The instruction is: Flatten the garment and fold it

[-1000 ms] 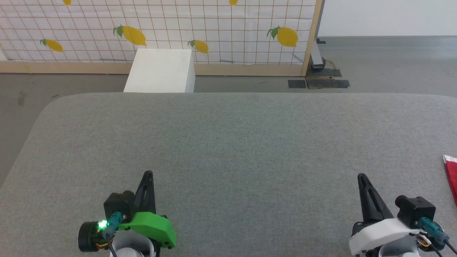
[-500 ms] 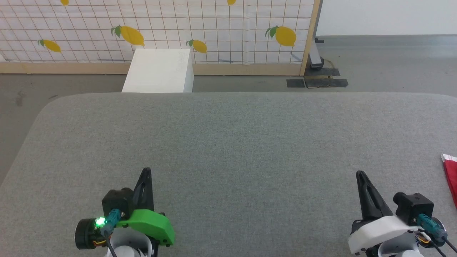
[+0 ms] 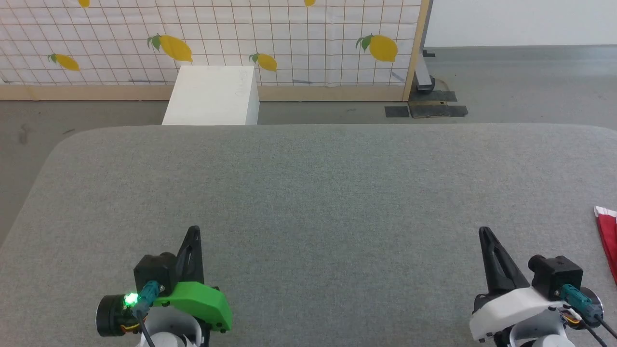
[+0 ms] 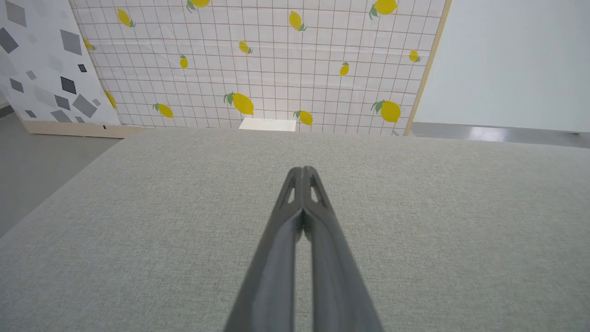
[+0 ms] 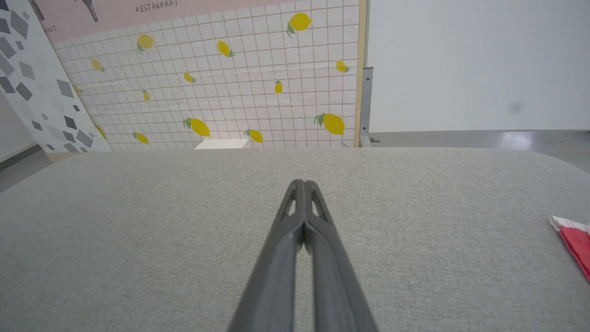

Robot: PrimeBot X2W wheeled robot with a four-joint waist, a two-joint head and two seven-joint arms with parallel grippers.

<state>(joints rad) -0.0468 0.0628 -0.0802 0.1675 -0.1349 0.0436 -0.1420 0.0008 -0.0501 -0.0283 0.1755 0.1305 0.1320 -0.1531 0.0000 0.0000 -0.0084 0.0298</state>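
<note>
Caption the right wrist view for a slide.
Shut right gripper above the grey padded surface, red garment at the view's right edge.

Two tools (image 3: 193, 230) (image 3: 482, 232), one garment (image 3: 611, 241), one box (image 3: 212, 99)

**Closed on nothing, side by side**

We hold our left gripper (image 3: 193, 234) low at the left, its two long dark fingers (image 4: 276, 258) pressed together and pointing forward from a green plastic wrist cover (image 3: 202, 304). Our right gripper (image 3: 483, 233) mirrors it at the right, likewise pressed tip to tip, rising from a white plastic wrist cover (image 3: 506, 308).
</note>
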